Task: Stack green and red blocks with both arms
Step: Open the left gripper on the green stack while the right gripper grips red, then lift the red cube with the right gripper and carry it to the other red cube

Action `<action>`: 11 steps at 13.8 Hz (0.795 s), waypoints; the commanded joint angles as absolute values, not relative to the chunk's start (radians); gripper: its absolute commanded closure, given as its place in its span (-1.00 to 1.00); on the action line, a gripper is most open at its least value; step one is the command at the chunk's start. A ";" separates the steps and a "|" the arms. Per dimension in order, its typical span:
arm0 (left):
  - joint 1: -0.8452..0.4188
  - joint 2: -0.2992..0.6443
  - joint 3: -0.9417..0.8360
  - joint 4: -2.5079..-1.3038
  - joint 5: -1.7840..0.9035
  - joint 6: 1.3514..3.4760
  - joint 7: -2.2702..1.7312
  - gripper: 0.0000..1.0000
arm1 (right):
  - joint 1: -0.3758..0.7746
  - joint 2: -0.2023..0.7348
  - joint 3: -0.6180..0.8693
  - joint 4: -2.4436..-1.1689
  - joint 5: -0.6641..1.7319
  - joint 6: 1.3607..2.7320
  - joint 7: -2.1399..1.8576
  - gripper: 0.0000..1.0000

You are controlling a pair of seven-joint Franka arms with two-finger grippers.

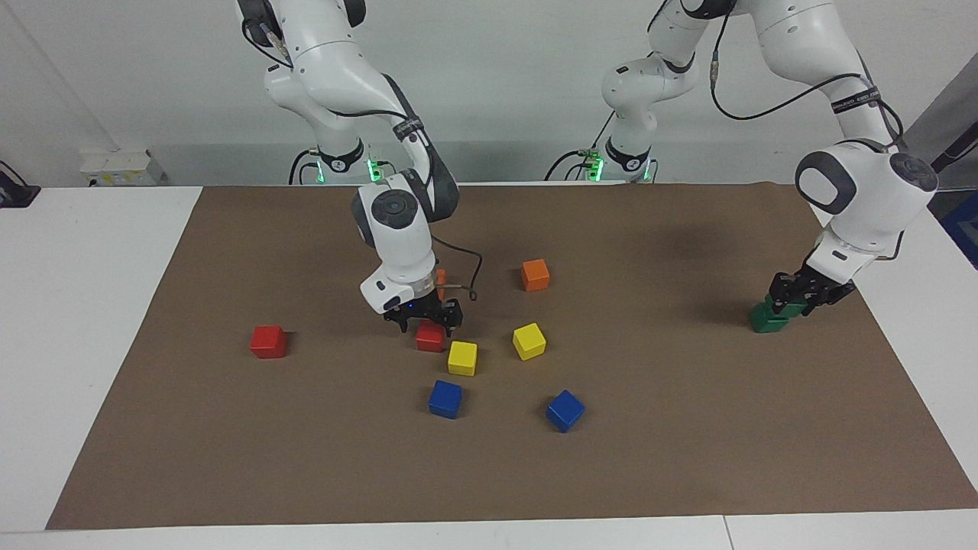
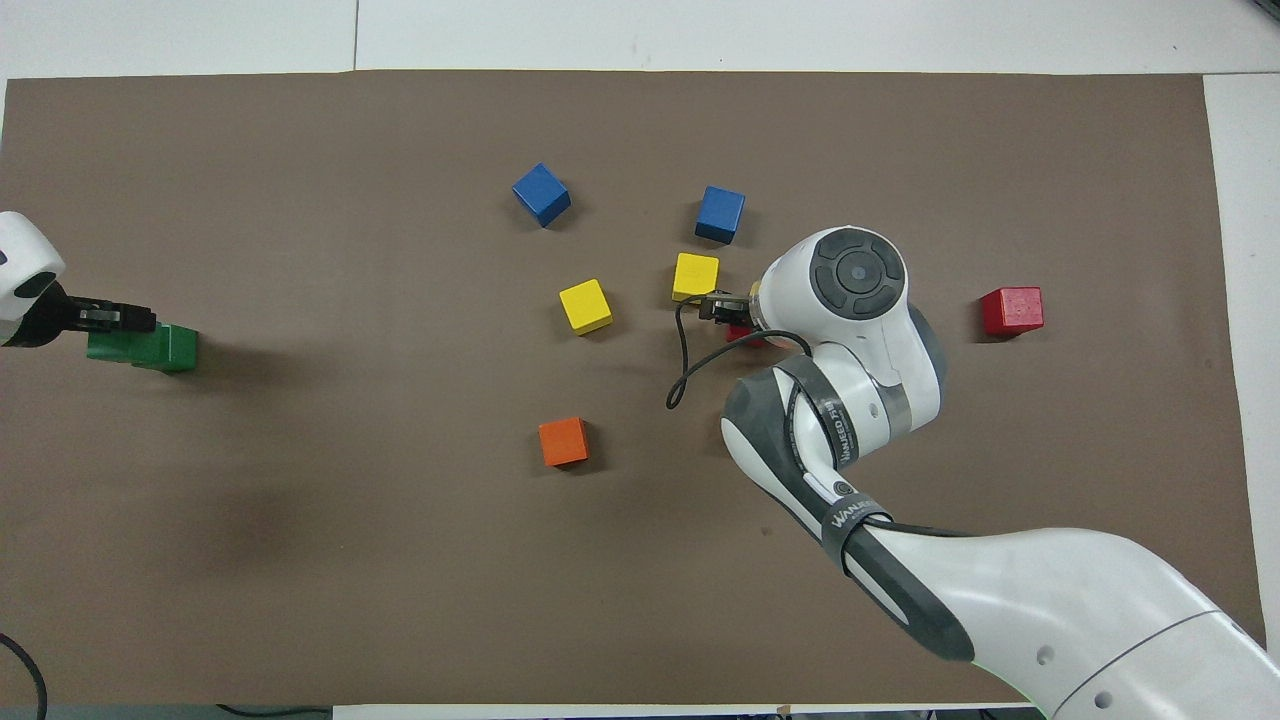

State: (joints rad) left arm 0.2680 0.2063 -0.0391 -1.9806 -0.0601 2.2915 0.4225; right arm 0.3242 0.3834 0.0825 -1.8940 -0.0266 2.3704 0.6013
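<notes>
Now only one arm is mid-stack: the left gripper (image 1: 804, 299) clenches a green block (image 1: 787, 309) on the second green block (image 1: 766, 321) near the mat's edge, needing release. The right gripper (image 1: 425, 315), fingers spread, straddles a red block (image 1: 430, 337) with a yellow cube (image 1: 462, 357) crowding just beside.

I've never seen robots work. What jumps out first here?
Two white arms bend over a brown mat strewn with coloured cubes. The right end effector is down at a red cube mid-table, while the left end effector sits on stacked green cubes at the left arm's end.
</notes>
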 commanded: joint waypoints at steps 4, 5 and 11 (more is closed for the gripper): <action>0.265 0.155 -0.044 -2.057 -0.081 2.345 0.423 1.00 | 0.318 0.384 0.084 -1.913 -0.044 2.393 0.609 0.03; 0.264 0.155 -0.044 -2.060 -0.081 2.348 0.420 1.00 | 0.304 0.376 0.084 -1.908 -0.054 2.379 0.580 0.48; 0.264 0.155 -0.044 -2.075 -0.081 2.393 0.422 1.00 | 0.195 0.344 0.081 -1.662 -0.060 2.013 0.346 1.00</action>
State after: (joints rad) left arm 0.2675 0.1926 -0.0472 -2.0306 -0.0622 2.3634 0.4207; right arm 0.2355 0.3495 0.0729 -1.7512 -0.0458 2.1224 0.4242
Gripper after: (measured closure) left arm 0.449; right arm 0.454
